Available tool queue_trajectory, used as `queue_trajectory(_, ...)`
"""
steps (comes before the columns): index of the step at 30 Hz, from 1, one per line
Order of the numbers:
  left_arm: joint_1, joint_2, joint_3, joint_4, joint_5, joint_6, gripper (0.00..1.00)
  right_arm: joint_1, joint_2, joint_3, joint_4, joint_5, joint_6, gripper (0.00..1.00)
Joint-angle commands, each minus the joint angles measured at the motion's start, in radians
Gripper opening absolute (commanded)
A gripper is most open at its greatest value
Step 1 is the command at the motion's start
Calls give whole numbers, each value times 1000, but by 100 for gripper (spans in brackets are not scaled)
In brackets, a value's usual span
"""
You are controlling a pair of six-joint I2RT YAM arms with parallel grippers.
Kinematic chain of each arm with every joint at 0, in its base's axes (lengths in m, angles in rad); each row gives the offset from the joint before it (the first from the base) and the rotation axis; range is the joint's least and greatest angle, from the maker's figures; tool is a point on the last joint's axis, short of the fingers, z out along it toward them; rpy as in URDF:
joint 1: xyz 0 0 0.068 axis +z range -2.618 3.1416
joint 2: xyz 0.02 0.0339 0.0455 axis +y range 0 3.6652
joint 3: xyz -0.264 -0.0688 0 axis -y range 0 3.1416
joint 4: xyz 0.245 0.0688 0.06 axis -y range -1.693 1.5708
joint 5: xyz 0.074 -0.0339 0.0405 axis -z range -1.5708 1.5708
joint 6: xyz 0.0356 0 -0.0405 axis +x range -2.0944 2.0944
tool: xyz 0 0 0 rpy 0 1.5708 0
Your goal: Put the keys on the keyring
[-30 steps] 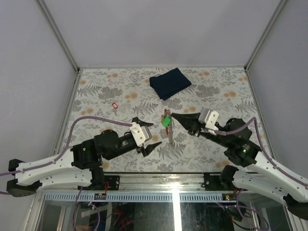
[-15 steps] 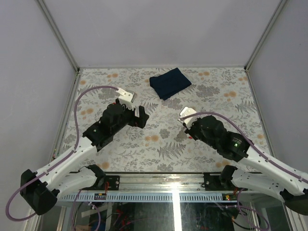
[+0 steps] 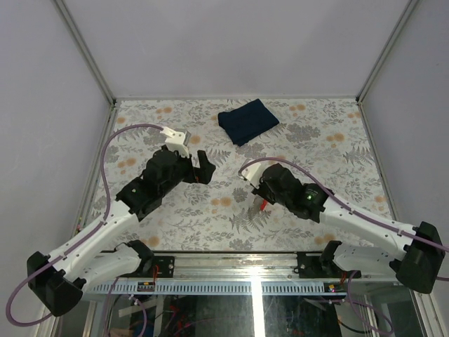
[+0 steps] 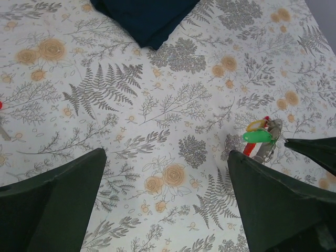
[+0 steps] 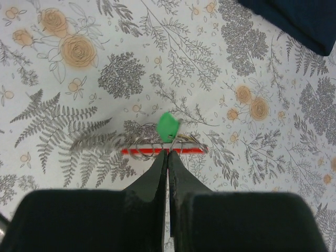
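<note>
I am looking down on the floral tabletop (image 3: 316, 133), with a folded dark blue cloth (image 3: 247, 120) lying near its far edge. The left end effector (image 4: 165, 157) is hovering over bare tabletop left of centre, its jaws standing wide apart and gripping nothing. The right end effector (image 5: 168, 155) is reaching in near the middle of the tabletop, its jaws pressed fully together, and the tips are pinching the keyring (image 5: 137, 145) right where the green key (image 5: 168, 126) is sitting. The keyring's silvery loop is stretching out to the left of the tips, with its red tag (image 5: 157, 151) running alongside it. From the left wrist view I am also seeing the yellow key (image 4: 255, 125) bunched just above the green one. Whether the bunch is touching the tabletop I cannot tell.
</note>
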State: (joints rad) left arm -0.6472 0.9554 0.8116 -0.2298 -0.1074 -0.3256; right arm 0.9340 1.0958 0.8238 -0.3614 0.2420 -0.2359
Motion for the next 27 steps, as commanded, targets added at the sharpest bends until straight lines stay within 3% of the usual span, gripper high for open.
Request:
queue_trajectory(1, 4, -31, 28, -55, -70, -52, 100, -68, 55, -20, 134, -74, -15, 0)
queue_trajectory(6, 9, -64, -19, 1, -69, -46, 100, -134, 128, -53, 293, -150, -3, 3)
queue_trajectory(13, 11, -11, 1, -56, -107, -58, 100, -198, 304, 11, 430, -239, 18, 11)
queue_trajectory(18, 48, 16, 17, -97, -102, -57, 100, -258, 351, 47, 470, -374, 117, 34)
queue_trajectory(22, 150, 33, 19, -99, -43, -83, 100, -313, 296, 13, 520, -434, 250, 55)
queue_trajectory(27, 355, 96, 48, -116, 89, -129, 100, -333, 164, -14, 492, -254, 465, 64)
